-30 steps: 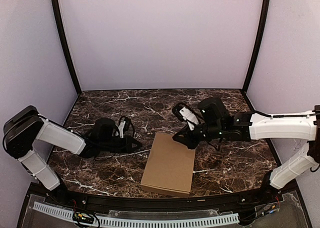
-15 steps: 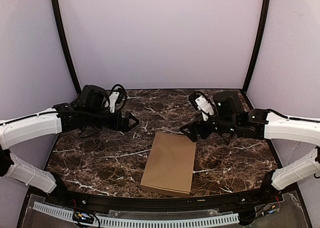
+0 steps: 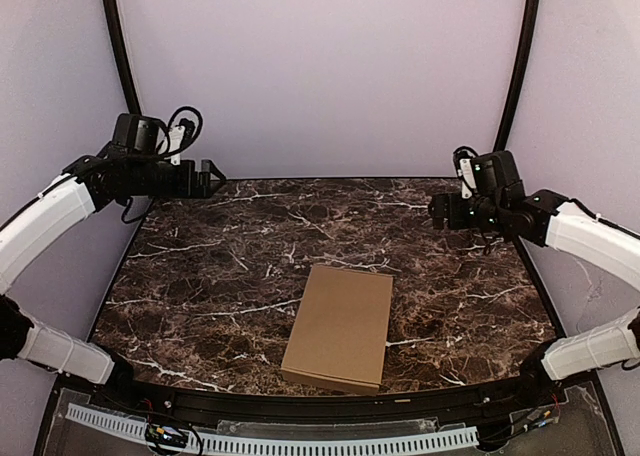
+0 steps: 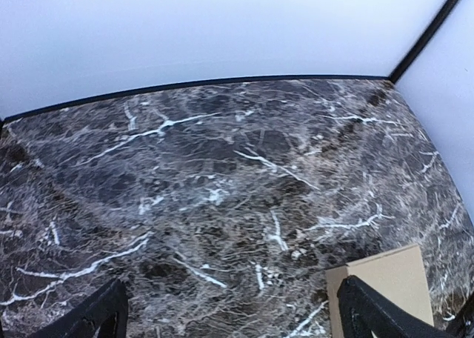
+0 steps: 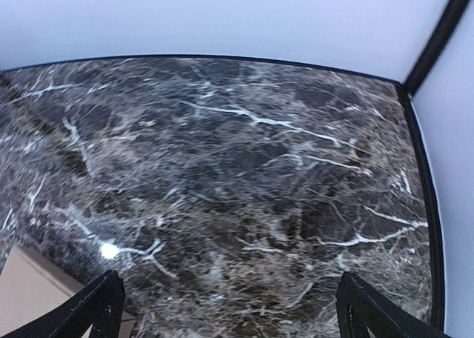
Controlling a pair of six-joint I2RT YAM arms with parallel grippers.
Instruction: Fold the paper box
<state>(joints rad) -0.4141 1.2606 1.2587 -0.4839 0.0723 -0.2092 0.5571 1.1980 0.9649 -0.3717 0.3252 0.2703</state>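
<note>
Paper box (image 3: pixel 338 328) closed; L end effector (image 3: pixel 211 177), R end effector (image 3: pixel 436 212) open.

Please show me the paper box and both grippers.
paper box (image 3: pixel 338 328), top view, middle of its top face.
left gripper (image 4: pixel 235 281), left wrist view, midway between its open fingertips.
right gripper (image 5: pixel 229 274), right wrist view, midway between its open fingertips.

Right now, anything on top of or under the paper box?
Nothing on top: the paper box shows a bare upper face. It lies flat on the marble table. Anything beneath or inside is hidden by the cardboard.
</note>
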